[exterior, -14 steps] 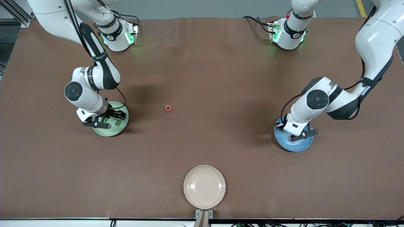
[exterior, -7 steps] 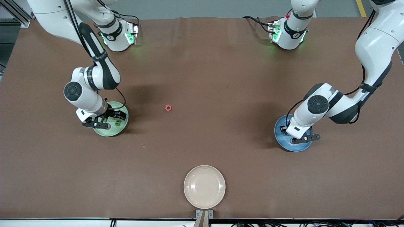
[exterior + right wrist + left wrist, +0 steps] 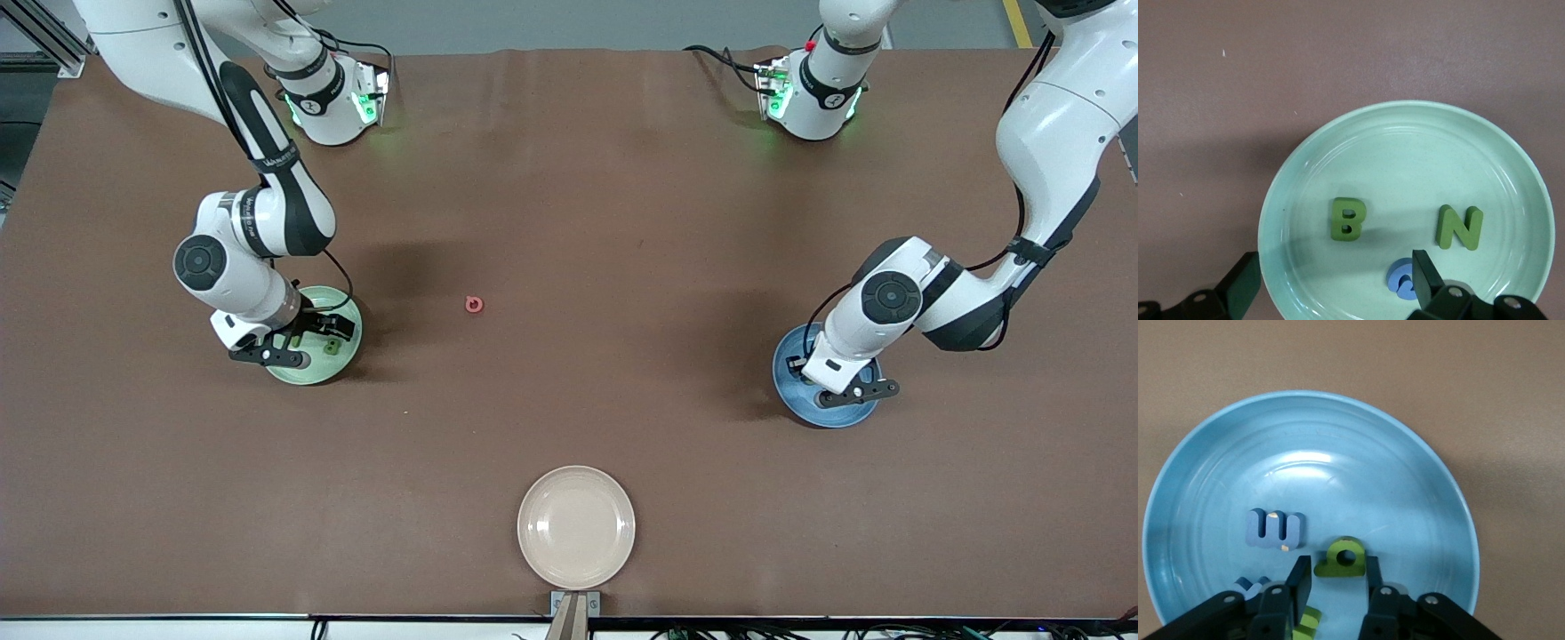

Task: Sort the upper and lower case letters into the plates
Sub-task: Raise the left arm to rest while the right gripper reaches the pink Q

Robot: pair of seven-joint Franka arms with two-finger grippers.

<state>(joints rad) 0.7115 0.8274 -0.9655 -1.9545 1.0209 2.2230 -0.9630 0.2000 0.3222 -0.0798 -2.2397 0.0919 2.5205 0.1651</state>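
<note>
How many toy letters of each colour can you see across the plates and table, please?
Green letters: 4, two in the pale green plate, two in the blue plate.
Blue letters: 3, one in the pale green plate, two in the blue plate.
Red letters: 1, on the table.
Total: 8.
</note>
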